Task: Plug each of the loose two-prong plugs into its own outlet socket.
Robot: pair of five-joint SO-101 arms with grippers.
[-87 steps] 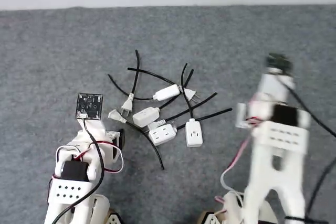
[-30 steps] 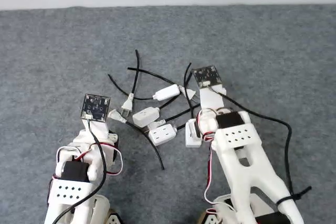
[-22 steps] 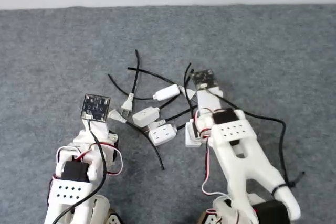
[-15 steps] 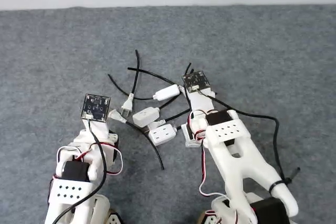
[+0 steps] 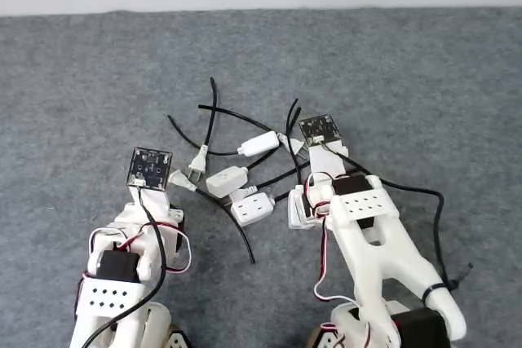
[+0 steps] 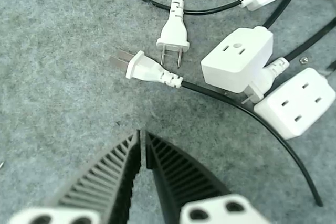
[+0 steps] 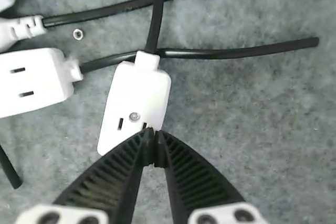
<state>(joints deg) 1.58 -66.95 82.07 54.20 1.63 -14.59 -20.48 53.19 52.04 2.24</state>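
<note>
My left gripper (image 6: 142, 135) hangs shut over bare carpet, a short way from two loose white two-prong plugs (image 6: 144, 67) (image 6: 173, 35) on black cords. Past them lie a white socket block (image 6: 237, 59) and a second socket (image 6: 296, 102). My right gripper (image 7: 152, 132) is shut, its tips touching the near edge of a white outlet socket (image 7: 136, 106). Another socket (image 7: 29, 87) lies beside it. In the high view the sockets (image 5: 227, 180) (image 5: 253, 208) and plugs (image 5: 198, 160) cluster between the two arms, and the right arm (image 5: 367, 218) covers part of the third socket (image 5: 298, 209).
Black cords (image 5: 236, 230) cross and trail over the grey carpet (image 5: 424, 87) around the cluster. A long white connector (image 5: 259, 143) lies at the far side of the pile. A small screw (image 7: 77, 34) sits near the cords. Open carpet stretches far left and far right.
The right arm swung in from the right and came down over the rightmost socket, then shifted slightly right. The left arm barely moved.
</note>
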